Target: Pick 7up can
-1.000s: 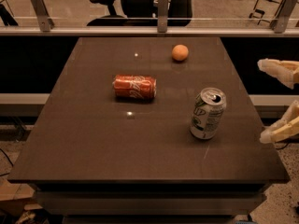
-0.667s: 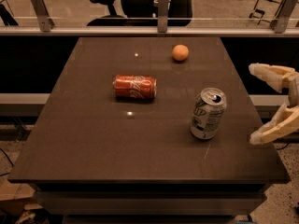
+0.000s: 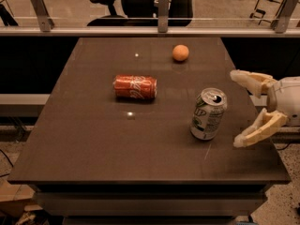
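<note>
Notably, cream two-finger gripper [image 3: 235, 109], jaws spread wide, hovers just right of upright silver-white aluminium 7up can [image 3: 208, 114] on dark brown table [image 3: 93, 144]; an off-centre finger could topple it.

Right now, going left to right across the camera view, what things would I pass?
Red Coca-Cola can → orange → 7up can → end effector, open, at the table's right edge.

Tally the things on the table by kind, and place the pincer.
Cans: 2 (7up can upright, red Coca-Cola can on its side)
Orange: 1
Total: 3
The pincer, open, hangs at the right edge of the table beside the 7up can, not touching.
</note>
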`<state>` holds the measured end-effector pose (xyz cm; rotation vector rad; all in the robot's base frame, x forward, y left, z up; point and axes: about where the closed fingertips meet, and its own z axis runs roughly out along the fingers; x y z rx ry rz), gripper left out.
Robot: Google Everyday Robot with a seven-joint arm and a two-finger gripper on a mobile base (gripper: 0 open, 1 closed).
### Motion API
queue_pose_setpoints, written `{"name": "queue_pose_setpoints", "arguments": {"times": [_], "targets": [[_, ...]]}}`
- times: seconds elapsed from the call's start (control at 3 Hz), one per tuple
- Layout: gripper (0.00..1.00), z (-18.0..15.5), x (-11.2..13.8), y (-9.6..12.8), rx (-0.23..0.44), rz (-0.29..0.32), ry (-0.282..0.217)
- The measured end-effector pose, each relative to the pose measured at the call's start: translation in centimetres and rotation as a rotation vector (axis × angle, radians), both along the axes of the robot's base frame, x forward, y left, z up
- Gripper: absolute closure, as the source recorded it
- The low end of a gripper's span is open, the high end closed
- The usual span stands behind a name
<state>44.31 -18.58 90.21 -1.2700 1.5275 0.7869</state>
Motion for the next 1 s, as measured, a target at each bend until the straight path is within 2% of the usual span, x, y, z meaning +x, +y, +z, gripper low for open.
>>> {"name": "queue_pose_setpoints", "arguments": {"times": [1.0], "targets": [[0.0, -1.2, 0.9, 3.8, 0.13, 0.11, 0.018]]}}
